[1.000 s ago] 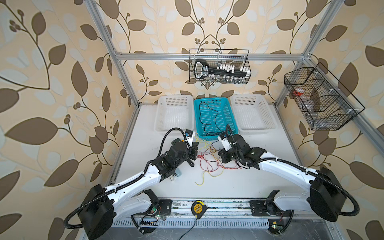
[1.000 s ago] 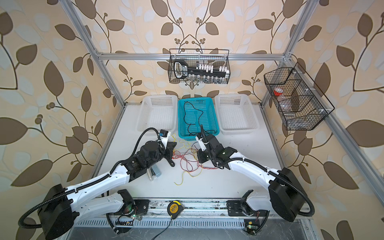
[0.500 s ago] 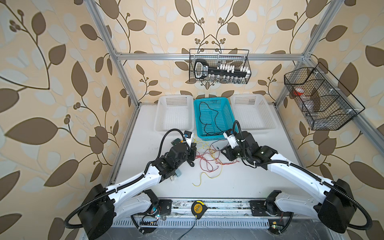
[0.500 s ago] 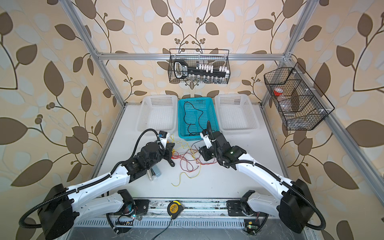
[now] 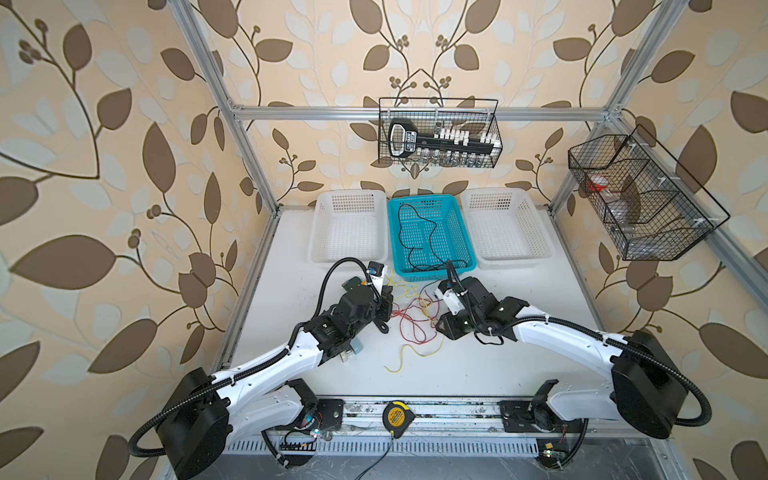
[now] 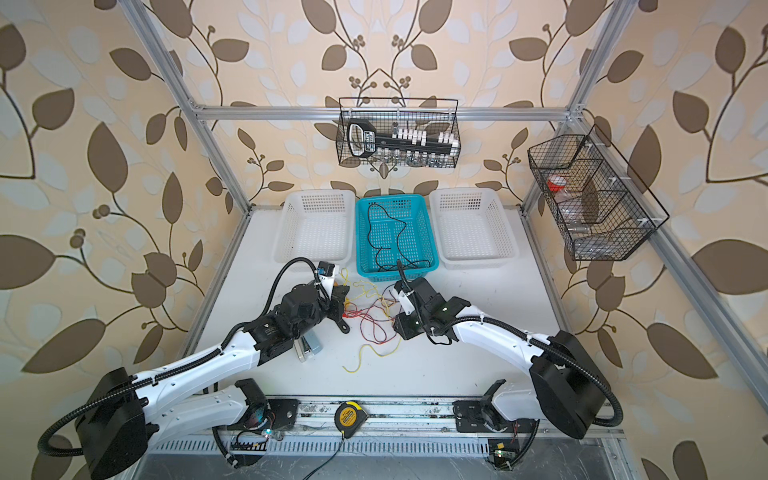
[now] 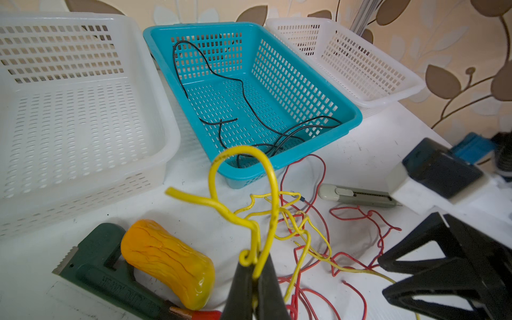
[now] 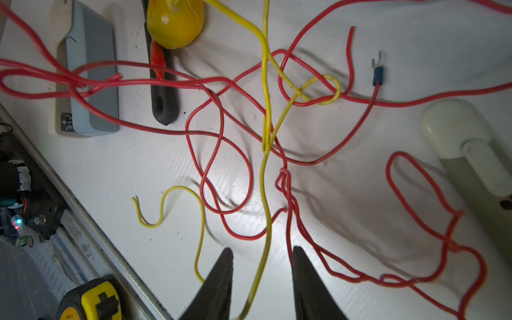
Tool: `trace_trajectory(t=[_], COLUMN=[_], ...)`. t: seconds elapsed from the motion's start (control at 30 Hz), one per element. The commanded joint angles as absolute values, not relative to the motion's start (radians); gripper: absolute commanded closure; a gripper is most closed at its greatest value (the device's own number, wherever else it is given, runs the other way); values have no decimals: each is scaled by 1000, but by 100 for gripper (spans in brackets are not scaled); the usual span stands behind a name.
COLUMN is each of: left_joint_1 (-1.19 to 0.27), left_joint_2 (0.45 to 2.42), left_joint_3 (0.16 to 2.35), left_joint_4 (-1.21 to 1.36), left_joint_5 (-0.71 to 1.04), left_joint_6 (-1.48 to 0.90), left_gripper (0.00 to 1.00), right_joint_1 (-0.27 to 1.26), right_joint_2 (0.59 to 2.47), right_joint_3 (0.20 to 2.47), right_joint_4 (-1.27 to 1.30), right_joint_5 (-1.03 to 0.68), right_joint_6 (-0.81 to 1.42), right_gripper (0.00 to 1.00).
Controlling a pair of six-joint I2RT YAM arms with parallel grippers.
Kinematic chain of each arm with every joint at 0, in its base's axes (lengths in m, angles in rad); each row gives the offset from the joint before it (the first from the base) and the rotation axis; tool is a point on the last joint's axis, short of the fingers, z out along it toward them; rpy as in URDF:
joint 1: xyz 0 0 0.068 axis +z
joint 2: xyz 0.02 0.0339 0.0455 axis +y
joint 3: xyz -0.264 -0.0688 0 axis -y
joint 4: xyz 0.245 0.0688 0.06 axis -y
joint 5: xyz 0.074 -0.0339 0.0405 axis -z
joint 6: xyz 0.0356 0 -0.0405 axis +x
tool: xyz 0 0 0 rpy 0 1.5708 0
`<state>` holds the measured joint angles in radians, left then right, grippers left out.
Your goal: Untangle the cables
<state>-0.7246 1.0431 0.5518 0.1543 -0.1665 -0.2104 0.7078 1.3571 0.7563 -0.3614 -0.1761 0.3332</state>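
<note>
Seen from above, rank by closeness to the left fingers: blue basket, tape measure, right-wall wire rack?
From the left fingers, in a top view:
1. Blue basket, just behind them.
2. Tape measure, on the front rail.
3. Wire rack, high on the right wall.

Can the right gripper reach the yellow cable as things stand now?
Probably yes: the right gripper is open, and the yellow cable runs between its jaws, with nothing over it there.

Left gripper point(image 7: 253, 273) pinched closed, right gripper point(image 8: 261, 249) parted (narrowly), both low, facing inward
</note>
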Motion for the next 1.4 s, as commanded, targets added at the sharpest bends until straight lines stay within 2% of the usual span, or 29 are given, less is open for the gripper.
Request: trace_trajectory(t=[0.0,0.1,0.17,0.37,0.77,1.07,1.2,1.37], left_joint_1=[-716,-716,-716,-716,-713,-704,-704,-704], left_joint_2=[1048,1049,1051,1071,1132,1158,1158,1167], left_joint_3=[574,570,568,565,601,631,620,622], left_joint_4=[199,202,202,196,108,20,38,28], left_joint_5=[-197,-203,-211,-285,-469,-532,-506,-525], left_joint_6=[-194,-192,-189,-194,-241,-272,-274,-272], left_gripper=[100,100,100,100,100,100,100,100], right_joint_1=[719,718,718,690,420,230,217,201], right_joint_2=[1384,1394,1391,1326,984,885,876,863], right_joint_3=[741,744,747,775,805,857,880,936], right_joint_4=[-330,-326,-340,-436,-528,-567,-547,-567], right_joint_5=[-219,-233,-228,-167,-202,-262,-320,-262], right_joint_6=[348,346,336,279,220,199,213,224], right_gripper=[81,96,100,100,100,100,100,100])
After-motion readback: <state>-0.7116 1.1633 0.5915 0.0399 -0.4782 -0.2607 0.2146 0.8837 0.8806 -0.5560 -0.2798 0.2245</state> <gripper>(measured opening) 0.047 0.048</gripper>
